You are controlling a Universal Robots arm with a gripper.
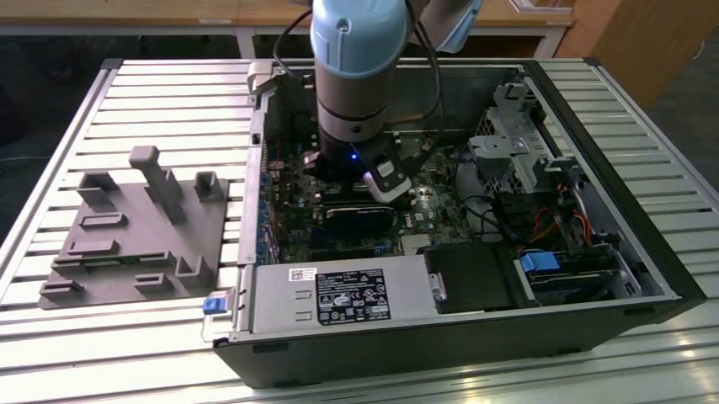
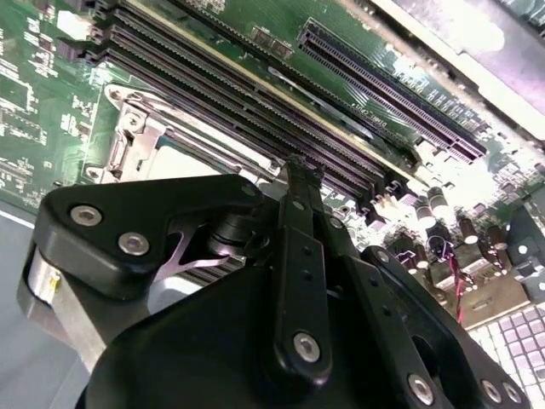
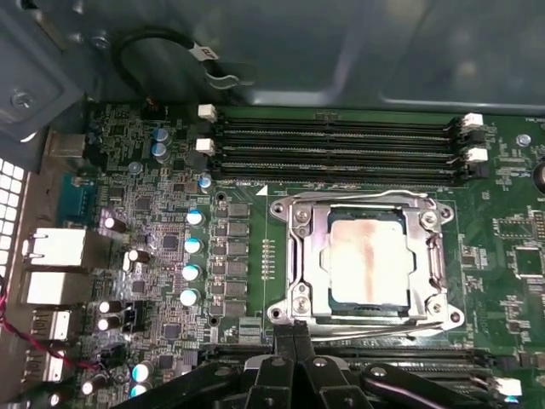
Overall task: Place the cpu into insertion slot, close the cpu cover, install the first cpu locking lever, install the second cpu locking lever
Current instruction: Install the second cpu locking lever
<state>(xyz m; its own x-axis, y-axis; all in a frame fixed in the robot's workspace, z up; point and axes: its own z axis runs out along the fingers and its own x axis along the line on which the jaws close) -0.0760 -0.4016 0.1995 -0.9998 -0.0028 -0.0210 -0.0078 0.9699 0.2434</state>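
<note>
Hand (image 3: 293, 341) beside cpu cover (image 3: 426, 247), over cpu (image 3: 370, 258).

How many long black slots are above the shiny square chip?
4, stacked side by side above the cpu: first, second, third, fourth. More lie below, partly hidden by the claw.

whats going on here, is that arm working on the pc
Yes. A single robot arm reaches down into an open computer case that lies on a slatted table, with its gripper low over the motherboard, right at the edge of the insertion slot. In the first wrist view the cpu already sits in the slot and the cpu cover lies closed around it. The jaws look closed together, holding nothing.
</note>
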